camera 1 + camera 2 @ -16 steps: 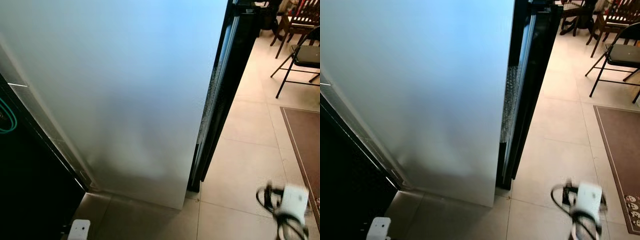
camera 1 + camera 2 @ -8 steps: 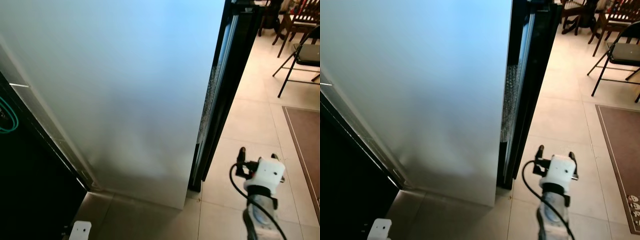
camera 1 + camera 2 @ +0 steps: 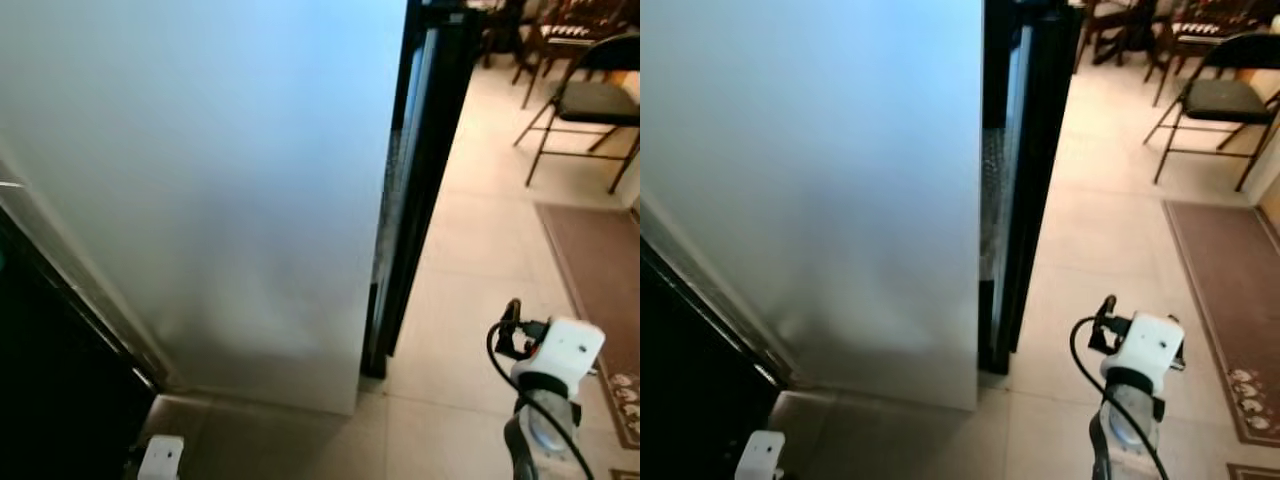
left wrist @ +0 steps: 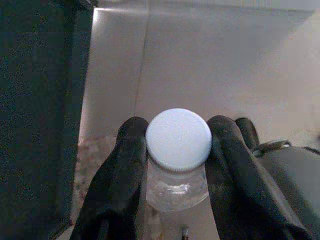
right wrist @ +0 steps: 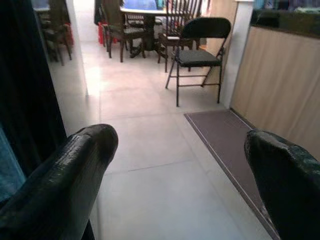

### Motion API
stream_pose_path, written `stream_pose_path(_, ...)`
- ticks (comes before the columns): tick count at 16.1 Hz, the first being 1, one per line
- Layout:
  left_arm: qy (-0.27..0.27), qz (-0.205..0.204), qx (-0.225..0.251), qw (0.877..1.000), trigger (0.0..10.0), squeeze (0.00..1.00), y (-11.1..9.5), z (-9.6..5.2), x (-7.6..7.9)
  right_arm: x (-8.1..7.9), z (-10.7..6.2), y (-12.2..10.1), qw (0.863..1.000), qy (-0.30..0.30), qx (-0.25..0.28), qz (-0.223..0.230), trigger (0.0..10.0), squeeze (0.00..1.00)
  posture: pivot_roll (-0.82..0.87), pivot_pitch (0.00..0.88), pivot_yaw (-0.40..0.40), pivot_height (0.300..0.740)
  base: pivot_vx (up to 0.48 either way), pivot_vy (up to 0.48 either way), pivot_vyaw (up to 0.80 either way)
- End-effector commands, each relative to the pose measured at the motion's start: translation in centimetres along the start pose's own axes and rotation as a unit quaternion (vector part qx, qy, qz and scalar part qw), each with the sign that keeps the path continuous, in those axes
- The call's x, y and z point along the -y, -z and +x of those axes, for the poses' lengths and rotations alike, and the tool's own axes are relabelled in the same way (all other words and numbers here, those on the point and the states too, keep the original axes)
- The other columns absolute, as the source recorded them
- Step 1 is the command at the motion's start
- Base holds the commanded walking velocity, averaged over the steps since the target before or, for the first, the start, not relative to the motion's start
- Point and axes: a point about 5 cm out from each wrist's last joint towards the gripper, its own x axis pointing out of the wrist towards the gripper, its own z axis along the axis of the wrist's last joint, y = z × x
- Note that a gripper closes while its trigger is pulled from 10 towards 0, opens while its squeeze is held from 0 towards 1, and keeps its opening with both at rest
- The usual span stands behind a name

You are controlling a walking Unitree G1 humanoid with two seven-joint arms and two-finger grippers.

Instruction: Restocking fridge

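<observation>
A clear bottle with a white cap [image 4: 178,139] sits between the two black fingers [image 4: 131,150] of my left gripper [image 4: 178,131], which is shut on its neck, low beside the fridge's base. The fridge's white side panel [image 3: 220,180] is right in front of me, and its black door [image 3: 425,170] stands at the panel's right edge. My right gripper [image 3: 530,325] is raised over the tiled floor, right of the door and apart from it. Its fingers [image 5: 75,165] are spread wide open with nothing between them.
A dark cabinet [image 3: 50,370] stands at the lower left against the fridge. A black folding chair [image 3: 585,100] and a wooden table with chairs are at the far right. A brown rug [image 3: 600,270] lies on the beige tiles to the right.
My right arm has risen from the bottom right corner to beside the fridge door. The head camera has panned slightly, so the fridge edge sits further left.
</observation>
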Motion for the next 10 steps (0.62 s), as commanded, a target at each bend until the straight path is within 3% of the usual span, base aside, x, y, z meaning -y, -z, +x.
stream_pose_path(1, -0.004, -0.004, -0.013, 1.000, 10.0, 0.00, 0.8, -0.2, -0.2, -1.0, 0.3, -0.8, 1.000, -0.017, 0.008, 0.003, 10.0, 0.00, -0.08, 0.000, 0.030, 0.740, 0.000, 0.000, 0.00)
stream_pose_path(5, -0.004, -0.016, -0.015, 1.000, 10.0, 0.00, 0.9, -0.1, 0.0, -2.4, 0.3, -1.1, 0.998, -0.057, 0.005, 0.003, 10.0, 0.00, -0.07, 0.000, 0.014, 0.740, 0.000, 0.000, 0.00)
stream_pose_path(8, -0.002, -0.019, -0.016, 1.000, 10.0, 0.00, 0.9, -0.1, 0.1, -2.7, 0.1, -1.0, 0.998, -0.068, 0.001, 0.005, 10.0, 0.00, -0.07, 0.000, 0.009, 0.740, 0.000, 0.000, 0.00)
stream_pose_path(10, -0.001, -0.020, -0.015, 1.000, 10.0, 0.00, 0.9, -0.1, 0.1, -2.8, 0.1, -1.1, 0.997, -0.070, 0.001, 0.011, 10.0, 0.00, -0.07, 0.000, 0.012, 0.740, 0.242, 0.000, 0.00)
